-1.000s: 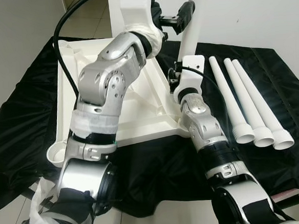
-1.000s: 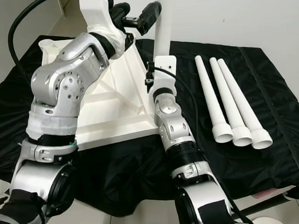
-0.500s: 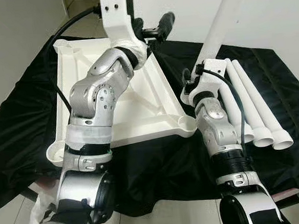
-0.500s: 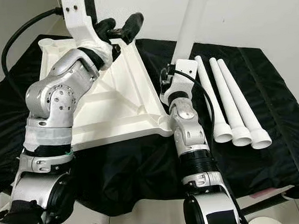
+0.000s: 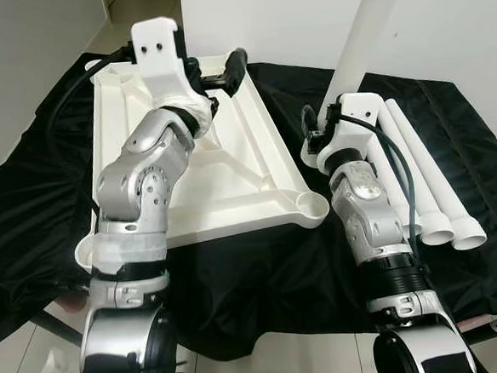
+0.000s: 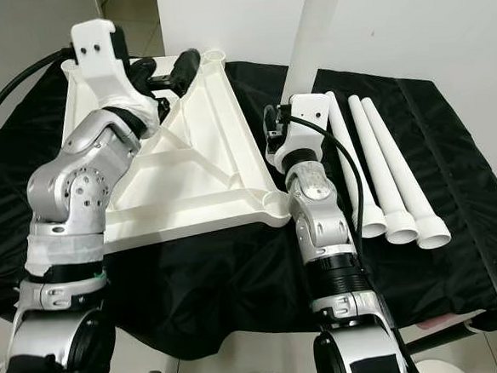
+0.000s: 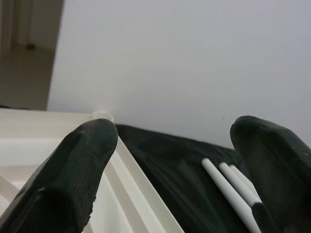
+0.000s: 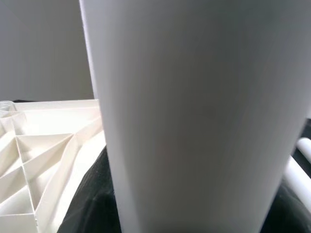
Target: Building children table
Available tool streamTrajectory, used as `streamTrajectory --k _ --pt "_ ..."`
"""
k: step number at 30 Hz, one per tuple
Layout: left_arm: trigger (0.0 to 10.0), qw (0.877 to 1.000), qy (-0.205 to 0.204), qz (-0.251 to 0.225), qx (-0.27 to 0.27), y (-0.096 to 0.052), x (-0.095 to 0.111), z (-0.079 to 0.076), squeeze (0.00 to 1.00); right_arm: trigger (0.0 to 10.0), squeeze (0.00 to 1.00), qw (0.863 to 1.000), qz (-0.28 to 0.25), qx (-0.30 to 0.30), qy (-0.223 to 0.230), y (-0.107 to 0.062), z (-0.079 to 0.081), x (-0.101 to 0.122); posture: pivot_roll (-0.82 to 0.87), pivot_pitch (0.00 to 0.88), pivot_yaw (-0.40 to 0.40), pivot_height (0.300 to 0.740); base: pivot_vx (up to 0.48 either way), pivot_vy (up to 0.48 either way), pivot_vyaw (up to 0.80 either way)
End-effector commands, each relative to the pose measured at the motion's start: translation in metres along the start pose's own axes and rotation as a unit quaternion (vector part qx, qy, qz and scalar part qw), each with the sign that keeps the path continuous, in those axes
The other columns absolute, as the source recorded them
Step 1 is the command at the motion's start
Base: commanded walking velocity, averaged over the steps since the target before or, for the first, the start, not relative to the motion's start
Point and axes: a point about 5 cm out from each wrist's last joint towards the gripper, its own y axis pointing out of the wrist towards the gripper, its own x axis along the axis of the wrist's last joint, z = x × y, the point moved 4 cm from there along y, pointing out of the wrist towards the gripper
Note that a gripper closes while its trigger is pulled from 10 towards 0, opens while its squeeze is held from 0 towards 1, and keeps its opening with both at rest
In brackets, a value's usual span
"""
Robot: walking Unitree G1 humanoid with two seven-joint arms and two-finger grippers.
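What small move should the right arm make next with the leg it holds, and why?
Probably swing the held table leg left and lower its end toward the empty corner socket of the upturned tabletop. The right gripper carries it upright beside the tabletop, three more legs wait on the black cloth, and the left gripper hovers open.

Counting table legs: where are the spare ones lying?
Three white table legs lie side by side on the black cloth, right of the right gripper's upright leg.

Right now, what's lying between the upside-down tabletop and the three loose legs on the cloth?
In the eye views, the right gripper holding a fourth leg upright, above black cloth, between tabletop and loose legs.
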Motion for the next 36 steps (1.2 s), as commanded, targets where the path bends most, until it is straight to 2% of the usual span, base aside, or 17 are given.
streamTrajectory --k 1,11,16,21,22,25,28,30,33,36 --pt "10.0 1.0 0.016 -0.015 -0.007 -0.003 0.004 -0.003 0.0 10.0 0.0 1.0 -0.023 0.011 -0.006 -0.002 -0.001 0.008 0.11 0.108 -0.084 0.74 0.0 0.0 0.0" --pt "10.0 0.995 0.067 0.033 -0.067 -0.028 -0.024 -0.011 0.0 10.0 0.0 0.999 0.012 0.033 -0.036 -0.018 -0.01 -0.014 0.12 0.102 -0.081 0.74 0.0 0.0 0.0" --pt "10.0 0.986 0.11 0.066 -0.107 -0.048 -0.052 -0.018 0.0 10.0 0.0 0.995 0.038 0.065 -0.058 -0.031 -0.013 -0.029 0.11 0.088 -0.075 0.74 0.0 0.0 0.0" --pt "10.0 0.984 0.115 0.07 -0.119 -0.052 -0.056 -0.022 0.0 10.0 0.0 0.994 0.046 0.076 -0.066 -0.033 -0.013 -0.033 0.11 0.086 -0.074 0.74 0.0 0.0 0.0" --pt "10.0 0.983 0.109 0.07 -0.133 -0.057 -0.059 -0.026 0.0 10.0 0.0 0.992 0.055 0.095 -0.07 -0.037 -0.01 -0.037 0.11 0.08 -0.07 0.74 0.0 0.0 0.0" --pt "10.0 0.973 0.119 0.094 -0.175 -0.072 -0.077 -0.037 0.0 10.0 0.0 0.984 0.072 0.141 -0.081 -0.043 -0.003 -0.048 0.11 0.079 -0.067 0.74 0.0 0.0 0.0" --pt "10.0 0.97 0.126 0.102 -0.18 -0.075 -0.082 -0.039 0.0 10.0 0.0 0.982 0.073 0.148 -0.086 -0.044 -0.002 -0.05 0.11 0.079 -0.067 0.74 0.0 0.0 0.0" --pt "10.0 0.961 0.14 0.125 -0.201 -0.082 -0.093 -0.045 0.0 10.0 0.0 0.979 0.076 0.166 -0.087 -0.045 0.002 -0.055 0.11 0.075 -0.062 0.74 0.0 0.0 0.0" --pt "10.0 0.956 0.147 0.137 -0.215 -0.086 -0.1 -0.049 0.0 10.0 0.0 0.977 0.078 0.178 -0.085 -0.046 0.004 -0.059 0.11 0.073 -0.061 0.74 0.0 0.0 0.0" --pt "10.0 0.954 0.146 0.143 -0.221 -0.088 -0.103 -0.05 0.0 10.0 0.0 0.977 0.076 0.181 -0.084 -0.046 0.005 -0.06 0.11 0.07 -0.061 0.74 0.0 0.0 0.0"
